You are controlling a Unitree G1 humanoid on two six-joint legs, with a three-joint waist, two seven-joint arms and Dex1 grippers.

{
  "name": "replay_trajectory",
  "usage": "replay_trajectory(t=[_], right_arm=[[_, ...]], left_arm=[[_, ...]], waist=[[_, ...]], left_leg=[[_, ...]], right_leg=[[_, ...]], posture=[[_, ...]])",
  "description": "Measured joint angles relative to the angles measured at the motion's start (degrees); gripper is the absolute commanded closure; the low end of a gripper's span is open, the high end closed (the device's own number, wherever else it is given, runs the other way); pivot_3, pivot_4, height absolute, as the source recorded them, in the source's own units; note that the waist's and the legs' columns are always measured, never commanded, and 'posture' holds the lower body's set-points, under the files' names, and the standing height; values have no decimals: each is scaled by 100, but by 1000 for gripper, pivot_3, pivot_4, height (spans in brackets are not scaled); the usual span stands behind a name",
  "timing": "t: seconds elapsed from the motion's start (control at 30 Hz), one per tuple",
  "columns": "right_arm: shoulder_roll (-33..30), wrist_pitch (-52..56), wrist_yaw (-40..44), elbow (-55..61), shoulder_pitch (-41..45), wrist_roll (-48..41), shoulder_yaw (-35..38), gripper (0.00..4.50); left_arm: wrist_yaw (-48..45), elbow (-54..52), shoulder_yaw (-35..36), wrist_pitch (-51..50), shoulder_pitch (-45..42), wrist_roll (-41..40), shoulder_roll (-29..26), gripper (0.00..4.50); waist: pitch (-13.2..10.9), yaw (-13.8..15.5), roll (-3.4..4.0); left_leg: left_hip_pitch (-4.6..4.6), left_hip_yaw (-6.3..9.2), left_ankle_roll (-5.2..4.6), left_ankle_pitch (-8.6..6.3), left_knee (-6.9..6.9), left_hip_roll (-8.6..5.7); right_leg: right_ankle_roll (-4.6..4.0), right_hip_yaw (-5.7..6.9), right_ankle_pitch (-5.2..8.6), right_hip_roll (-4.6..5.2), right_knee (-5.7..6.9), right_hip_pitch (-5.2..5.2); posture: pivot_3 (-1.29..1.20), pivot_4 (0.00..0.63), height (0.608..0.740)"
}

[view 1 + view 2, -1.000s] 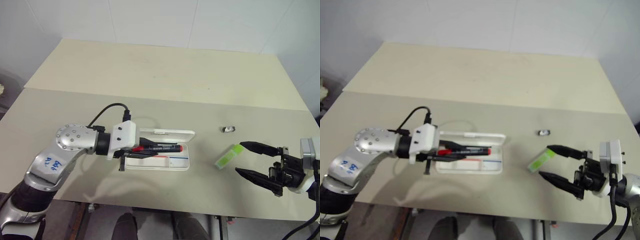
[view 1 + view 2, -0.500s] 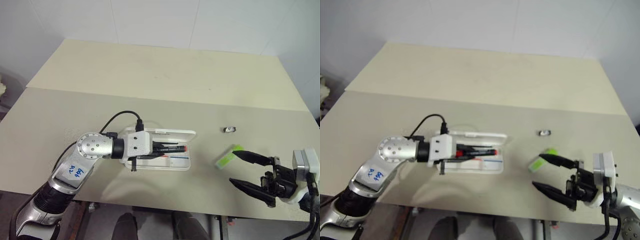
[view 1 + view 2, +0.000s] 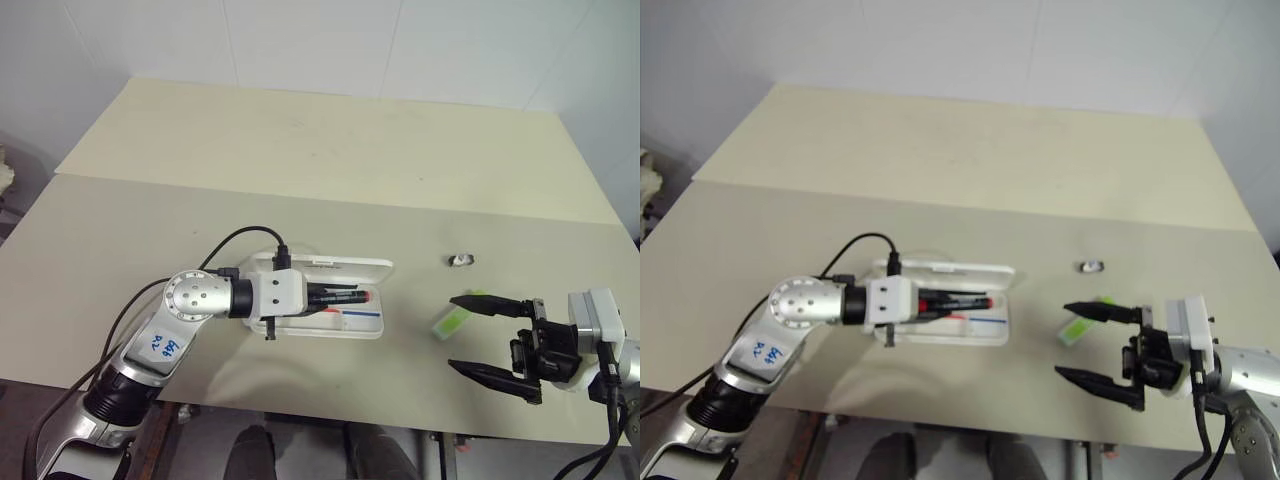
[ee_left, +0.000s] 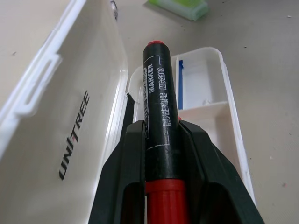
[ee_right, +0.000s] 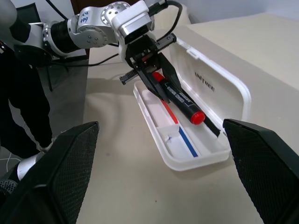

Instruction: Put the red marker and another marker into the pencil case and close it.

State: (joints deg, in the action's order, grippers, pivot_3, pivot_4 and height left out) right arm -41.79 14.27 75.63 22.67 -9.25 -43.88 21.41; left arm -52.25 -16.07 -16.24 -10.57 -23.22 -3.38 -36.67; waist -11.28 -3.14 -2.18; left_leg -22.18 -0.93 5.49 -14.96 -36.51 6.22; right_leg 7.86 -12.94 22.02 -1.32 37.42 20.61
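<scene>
The red marker (image 3: 338, 296), pinched in the left tool (image 4: 161, 154), sits just above the tray of the open case (image 3: 362, 329), lying along its length. The case's lid (image 3: 335, 267) stands raised at the far side. The green marker (image 3: 452, 319) lies on the surface (image 3: 300, 160) right of the case, near the spread fingers of the right tool (image 3: 470, 335). A small object (image 3: 459, 260) rests beyond it.
</scene>
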Motion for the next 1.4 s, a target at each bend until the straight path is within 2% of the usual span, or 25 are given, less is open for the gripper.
replay_trajectory(t=[0.9, 1.27, 1.4], right_arm=[[-12, -37, -172, -72, 214, 64, -97, 0], [-18, -25, -235, -85, 226, 86, -97, 0], [-30, -15, -263, -93, 240, 88, -97, 0]], left_arm=[[267, -399, -16, -545, 54, 496, -23, 3860], [257, -579, -18, -582, 94, 490, 22, 136], [124, -747, -19, -697, 119, 346, 22, 23]], waist=[[0, -5, 0], [0, -7, 0], [0, -9, 0]], left_leg=[[-1, 1, -3, -2, -12, 0], [-1, 0, -3, -2, -12, 0], [-1, 0, -3, -2, -13, 0]], right_leg=[[3, 0, -2, 0, 1, -4], [3, -1, -2, 1, 1, -4], [3, -1, -2, 1, 1, -4]], posture=[[0, 150, 740], [0, 150, 740], [0, 150, 740]])
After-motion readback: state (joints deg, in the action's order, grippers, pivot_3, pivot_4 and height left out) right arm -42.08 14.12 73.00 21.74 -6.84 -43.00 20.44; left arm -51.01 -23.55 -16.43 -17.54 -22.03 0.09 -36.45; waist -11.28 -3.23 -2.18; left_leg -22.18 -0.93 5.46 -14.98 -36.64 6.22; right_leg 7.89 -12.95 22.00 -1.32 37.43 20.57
